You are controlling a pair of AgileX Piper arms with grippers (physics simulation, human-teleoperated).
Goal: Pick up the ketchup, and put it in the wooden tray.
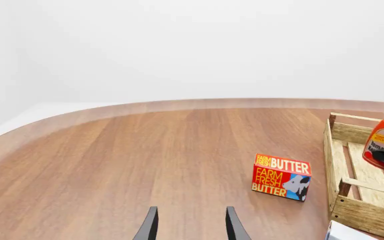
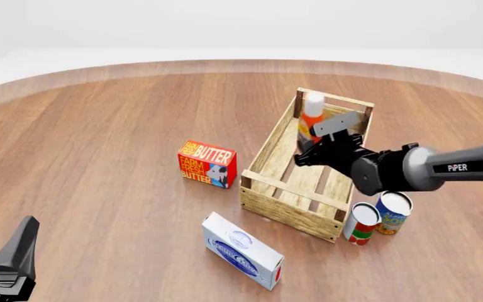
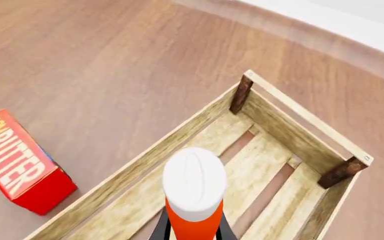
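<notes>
A: Your right gripper (image 2: 324, 150) has its fingers clamped on the ketchup (image 2: 311, 119), held upright above the far end of the wooden tray (image 2: 268, 200). The pickup is done; lowering and letting go remain, I'd judge.

B: And your left gripper (image 1: 190, 225)?

A: Idle, fingers spread, holding nothing. Ahead of them the butter box (image 1: 281, 177) reads "FARM FRESH BUTTER"; your right arm (image 2: 455, 167) says "PiPER".

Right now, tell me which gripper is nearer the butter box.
Right. The right gripper holds the ketchup over the wooden tray, just beyond the butter box. The left gripper sits open, at the near left corner.
</notes>
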